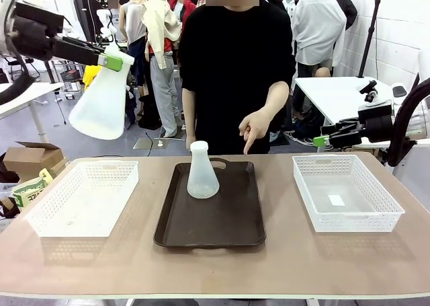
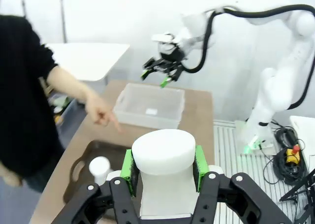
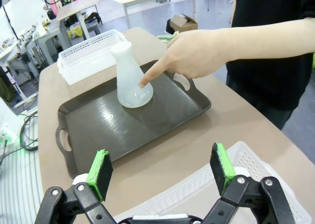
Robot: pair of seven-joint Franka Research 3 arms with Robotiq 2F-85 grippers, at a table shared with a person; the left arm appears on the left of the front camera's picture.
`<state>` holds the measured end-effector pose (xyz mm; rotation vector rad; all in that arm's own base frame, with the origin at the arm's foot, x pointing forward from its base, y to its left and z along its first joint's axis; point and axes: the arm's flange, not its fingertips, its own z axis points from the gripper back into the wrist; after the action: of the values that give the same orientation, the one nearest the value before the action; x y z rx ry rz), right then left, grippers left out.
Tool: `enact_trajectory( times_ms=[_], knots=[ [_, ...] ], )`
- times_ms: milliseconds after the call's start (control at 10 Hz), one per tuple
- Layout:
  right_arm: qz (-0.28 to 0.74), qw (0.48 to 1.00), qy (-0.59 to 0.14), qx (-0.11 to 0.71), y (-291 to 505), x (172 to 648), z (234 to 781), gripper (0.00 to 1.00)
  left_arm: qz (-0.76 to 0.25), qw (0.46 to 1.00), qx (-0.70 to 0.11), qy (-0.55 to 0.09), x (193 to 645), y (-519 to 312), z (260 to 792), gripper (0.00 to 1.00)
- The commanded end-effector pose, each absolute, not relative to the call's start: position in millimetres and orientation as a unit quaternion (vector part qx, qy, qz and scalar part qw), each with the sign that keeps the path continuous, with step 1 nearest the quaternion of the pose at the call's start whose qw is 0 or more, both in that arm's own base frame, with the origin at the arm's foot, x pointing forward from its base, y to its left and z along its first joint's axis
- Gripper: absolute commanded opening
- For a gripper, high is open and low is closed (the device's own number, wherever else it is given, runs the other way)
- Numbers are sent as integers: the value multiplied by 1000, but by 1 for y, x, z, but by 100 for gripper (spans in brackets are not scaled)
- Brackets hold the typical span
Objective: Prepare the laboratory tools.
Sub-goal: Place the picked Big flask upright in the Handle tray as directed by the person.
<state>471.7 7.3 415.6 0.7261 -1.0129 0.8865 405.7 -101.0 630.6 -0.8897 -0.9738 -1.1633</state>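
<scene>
Table [image 1: 282,265], tray [image 1: 228,225] flask [image 1: 202,171], left fingers [image 2: 129,166] clamp lifted flask's neck [image 2: 164,152]

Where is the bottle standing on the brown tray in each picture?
Front view: the standing flask is at the center, on the tray's far half.
Left wrist view: its white top peeks up at lower left.
Right wrist view: upper middle, under the person's pointing finger.
Shared landmark: the brown tray.
</scene>
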Motion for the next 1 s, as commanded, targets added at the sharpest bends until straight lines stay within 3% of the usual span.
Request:
enact_trajectory(
  times_ms=[0,400,600,900],
  knots=[
    [402,726,-449,330,7,470,416,100,-518,585,-423,-459,422,-118,602,0],
    [402,726,-449,330,7,470,416,100,-585,484,-382,-527,421,-154,574,0],
    [402,726,-449,330,7,470,416,100,-569,508,-397,-510,428,-152,567,0],
    [402,726,-449,330,7,470,416,100,-589,498,-375,-514,425,-160,575,0]
  ],
)
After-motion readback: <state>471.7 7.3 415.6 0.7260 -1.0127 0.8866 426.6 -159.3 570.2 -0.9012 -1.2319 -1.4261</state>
